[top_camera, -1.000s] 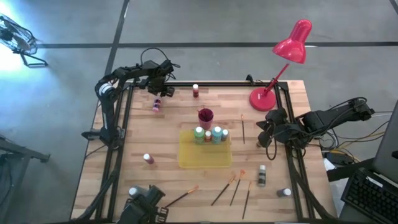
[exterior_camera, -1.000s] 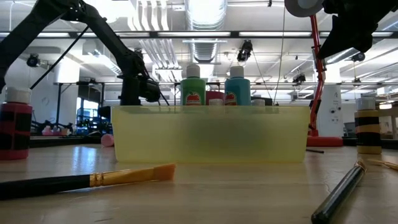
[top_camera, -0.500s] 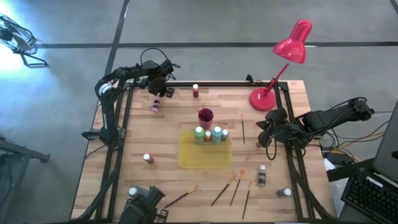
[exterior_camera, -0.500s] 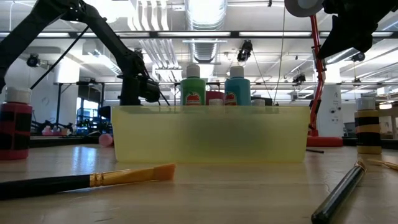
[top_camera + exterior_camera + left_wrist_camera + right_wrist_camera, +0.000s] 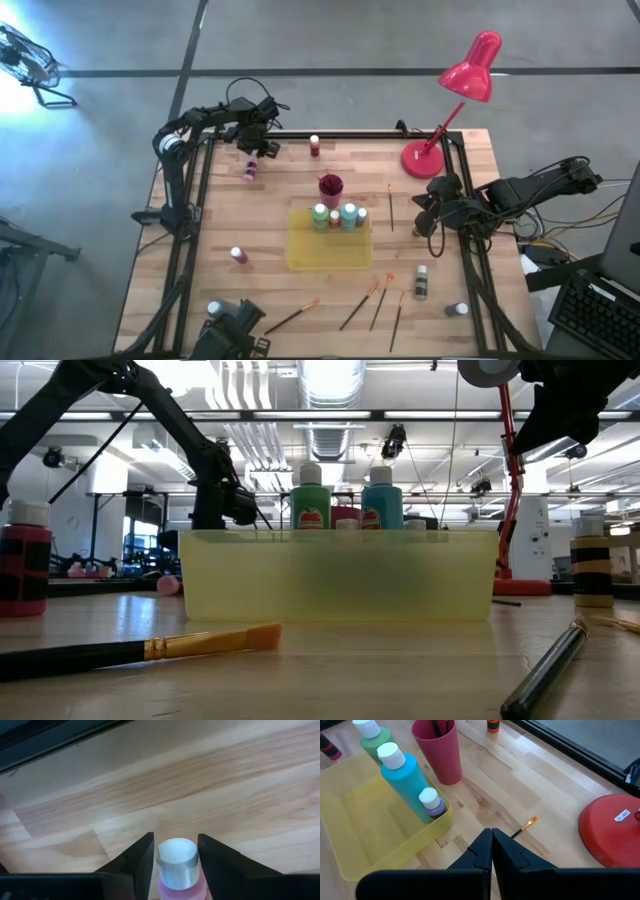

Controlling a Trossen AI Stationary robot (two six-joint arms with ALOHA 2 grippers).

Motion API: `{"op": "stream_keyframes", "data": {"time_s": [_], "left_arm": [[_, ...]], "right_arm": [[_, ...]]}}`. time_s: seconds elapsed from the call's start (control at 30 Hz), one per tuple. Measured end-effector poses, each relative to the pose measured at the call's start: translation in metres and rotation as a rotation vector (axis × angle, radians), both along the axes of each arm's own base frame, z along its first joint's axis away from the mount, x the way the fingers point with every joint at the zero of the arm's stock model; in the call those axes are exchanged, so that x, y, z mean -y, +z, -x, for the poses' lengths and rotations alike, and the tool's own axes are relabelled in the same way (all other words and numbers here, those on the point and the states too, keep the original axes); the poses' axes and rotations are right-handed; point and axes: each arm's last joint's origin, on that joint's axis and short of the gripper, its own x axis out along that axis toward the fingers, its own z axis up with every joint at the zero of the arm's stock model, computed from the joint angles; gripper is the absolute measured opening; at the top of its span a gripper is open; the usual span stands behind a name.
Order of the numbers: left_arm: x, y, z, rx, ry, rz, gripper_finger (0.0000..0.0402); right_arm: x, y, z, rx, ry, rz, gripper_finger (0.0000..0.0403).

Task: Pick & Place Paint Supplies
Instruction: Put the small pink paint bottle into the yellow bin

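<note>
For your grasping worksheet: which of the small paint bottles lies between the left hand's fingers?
The pink bottle with the white cap, at the table's far left corner under the left hand. The other bottles stand away from both hands.

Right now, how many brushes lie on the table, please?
5 brushes: four along the edge opposite the lamp, one between tray and lamp; the cup may hide more.

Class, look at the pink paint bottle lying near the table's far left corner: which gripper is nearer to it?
Left. The left gripper straddles the pink bottle, a finger either side of its cap. The right gripper waits shut across the table, near the right edge.
</note>
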Motion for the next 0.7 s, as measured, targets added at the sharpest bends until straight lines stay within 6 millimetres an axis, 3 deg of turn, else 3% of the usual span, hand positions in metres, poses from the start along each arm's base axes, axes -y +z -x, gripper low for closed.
{"op": "stream_keyframes", "data": {"time_s": [0.7], "left_arm": [[0.0022, 0.0005, 0.0011, 0.0, -0.002, 0.028, 0.0165]], "right_arm": [[0.0, 0.0, 0.0, 0.0, 0.0, 0.0, 0.0008]]}}
